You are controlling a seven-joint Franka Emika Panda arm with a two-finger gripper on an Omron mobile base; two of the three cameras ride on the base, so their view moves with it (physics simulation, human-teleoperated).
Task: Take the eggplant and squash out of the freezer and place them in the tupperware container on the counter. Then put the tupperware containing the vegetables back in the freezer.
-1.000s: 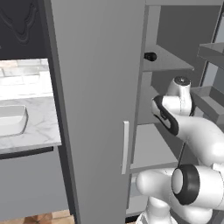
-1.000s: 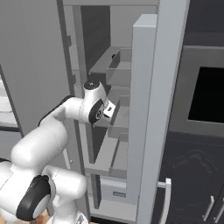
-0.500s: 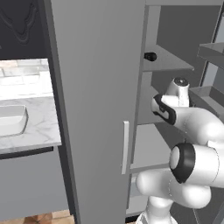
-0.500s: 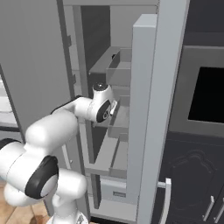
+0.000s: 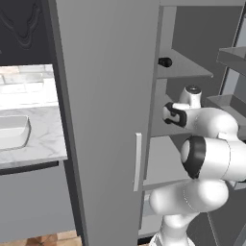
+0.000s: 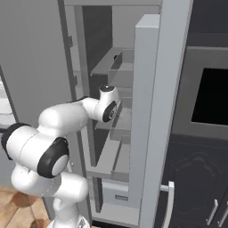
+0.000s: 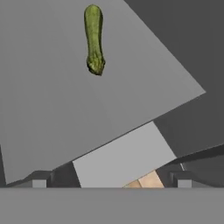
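Lying on a grey freezer (image 5: pixel 105 96) shelf (image 7: pixel 57 109): green squash (image 7: pixel 94 38).

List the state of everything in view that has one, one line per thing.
Freezer: door open, shelves exposed.
Gripper: open, holding nothing, inside the freezer above a shelf.
Squash: lying flat on a grey freezer shelf, untouched.
Tupperware container: sitting on the counter, no vegetables visible in it.

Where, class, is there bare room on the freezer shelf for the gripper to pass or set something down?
In the hand view the grey freezer shelf is bare almost everywhere. The long green squash lies alone toward its far side. Free patches border it on both sides and stretch to the near edge. The open gripper hangs there, touching nothing. Nowhere looks crowded.
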